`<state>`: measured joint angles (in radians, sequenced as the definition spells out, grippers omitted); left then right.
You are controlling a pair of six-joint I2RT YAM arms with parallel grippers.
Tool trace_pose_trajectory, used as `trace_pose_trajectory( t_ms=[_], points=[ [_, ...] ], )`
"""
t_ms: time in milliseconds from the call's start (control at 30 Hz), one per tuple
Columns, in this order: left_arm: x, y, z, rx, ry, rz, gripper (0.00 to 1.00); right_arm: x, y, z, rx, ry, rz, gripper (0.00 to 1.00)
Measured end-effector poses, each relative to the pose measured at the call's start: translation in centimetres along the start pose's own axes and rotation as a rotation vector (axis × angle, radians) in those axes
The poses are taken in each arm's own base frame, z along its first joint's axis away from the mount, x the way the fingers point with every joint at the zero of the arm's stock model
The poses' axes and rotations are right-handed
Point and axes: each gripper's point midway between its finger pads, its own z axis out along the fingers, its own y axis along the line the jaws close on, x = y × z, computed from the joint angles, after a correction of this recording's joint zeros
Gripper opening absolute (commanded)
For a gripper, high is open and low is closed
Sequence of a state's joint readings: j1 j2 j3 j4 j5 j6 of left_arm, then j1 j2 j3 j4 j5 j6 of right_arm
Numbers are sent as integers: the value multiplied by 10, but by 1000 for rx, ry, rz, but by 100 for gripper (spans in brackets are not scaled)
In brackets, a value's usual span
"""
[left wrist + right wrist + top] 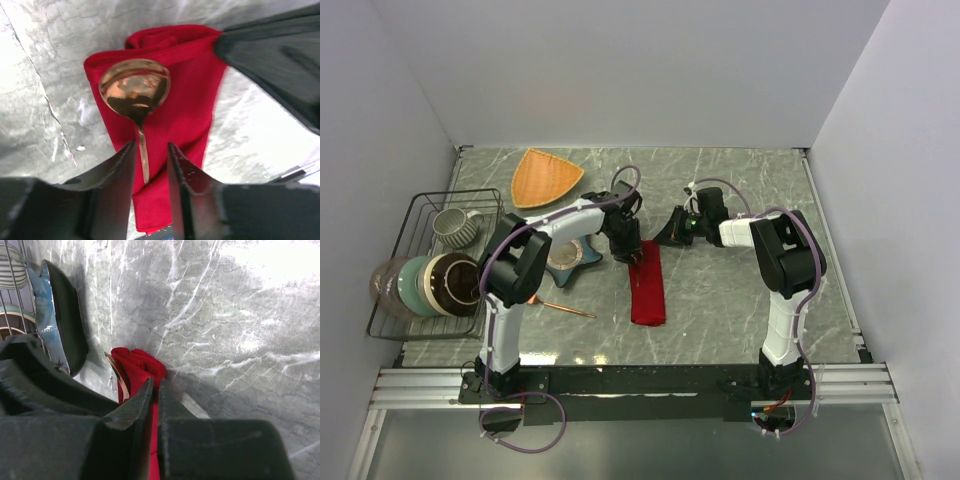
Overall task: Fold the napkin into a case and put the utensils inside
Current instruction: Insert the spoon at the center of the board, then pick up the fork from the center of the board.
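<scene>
Red fabric napkin point(647, 285) point(187, 105) point(136, 362) is folded into a narrow long rectangular case. It lies flat on the grey marble-look table point(740, 290), just right of the blue star-shaped dish point(565, 263).

Left gripper point(625, 248) point(150, 146) hangs over the case's far end, right of the dish. Its claw is narrowly parted. The 2 black fingers point(117, 170) stand either side of the handle of a shiny copper metal spoon point(134, 89), with a gap showing on the right of the handle. Cannot tell if the left finger touches it. The spoon bowl rests face up on the red cloth near the folded end, handle pointing back toward the wrist camera.

Right gripper point(670, 230) point(155, 386) is further right of the dish, at the far corner of the case. Its claw is nearly closed, just a thin slit, and red cloth shows in the slit, so it pinches the napkin edge.

1 more thin copper utensil point(567, 309) lies on the table on the near side of the dish, well apart from the case.

Orange triangular plate point(545, 178) sits on the far side of the dish. Black wire rack point(420, 205) is left of the dish and holds 1 striped mug point(453, 225) and several stacked bowls point(430, 285).
</scene>
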<state>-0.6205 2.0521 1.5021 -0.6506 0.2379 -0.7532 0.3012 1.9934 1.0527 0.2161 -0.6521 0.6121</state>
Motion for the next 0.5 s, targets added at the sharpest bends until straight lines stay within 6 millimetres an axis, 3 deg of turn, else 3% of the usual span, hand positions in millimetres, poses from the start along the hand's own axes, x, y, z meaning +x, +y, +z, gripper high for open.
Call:
trace_pose_trajectory(
  t_ms=[67,167,267,400,500],
  points=[
    [-4,-5,-7,14,-18,4,44,1,0,0,1,3,1,38],
    [-19,-16,-25,58,-74,27,56,2,2,-5,10,17,-16,68],
    [-44,-27,-59,130,-184,75,65,-3,9,-13,15,21,-57,79],
    [-82,-31,-137,245,-399,128,73,-28,31,-38,7,-16,-183,82],
    [-108,-8,-206,295,-587,137,76,-56,65,-64,-19,-75,-342,82]
  ],
)
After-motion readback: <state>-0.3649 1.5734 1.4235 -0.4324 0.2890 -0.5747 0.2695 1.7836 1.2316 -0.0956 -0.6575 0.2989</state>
